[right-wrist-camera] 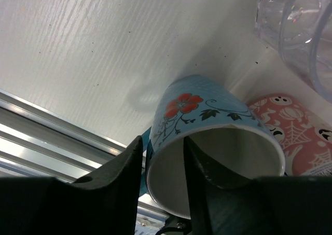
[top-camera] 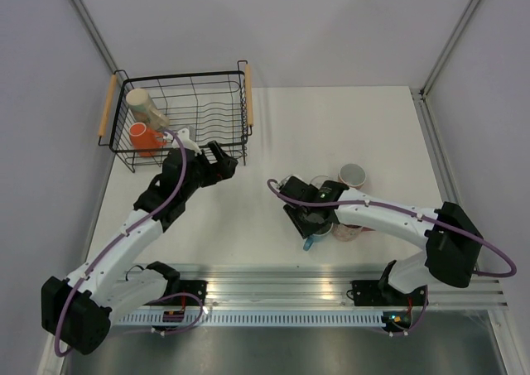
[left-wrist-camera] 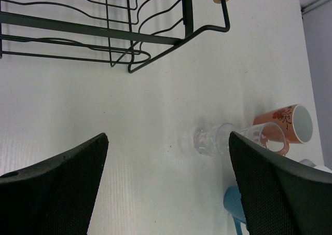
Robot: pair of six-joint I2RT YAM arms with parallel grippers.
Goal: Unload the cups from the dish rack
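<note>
Blue mug (right-wrist-camera: 207, 110), rim straddled by your right gripper (right-wrist-camera: 163, 147), pinch unclear; open fully, lift straight up. Left gripper (left-wrist-camera: 167, 141) gapes.

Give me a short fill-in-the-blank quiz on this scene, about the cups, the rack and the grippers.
1. In the black wire dish rack, beside the tall cream mug, lies an ___.
2. One finger of the right gripper reaches inside the ___ flowered mug.
3. The left gripper hovers over the white table with its jaws wide ___.
Missing words: orange mug; blue; open.
</note>
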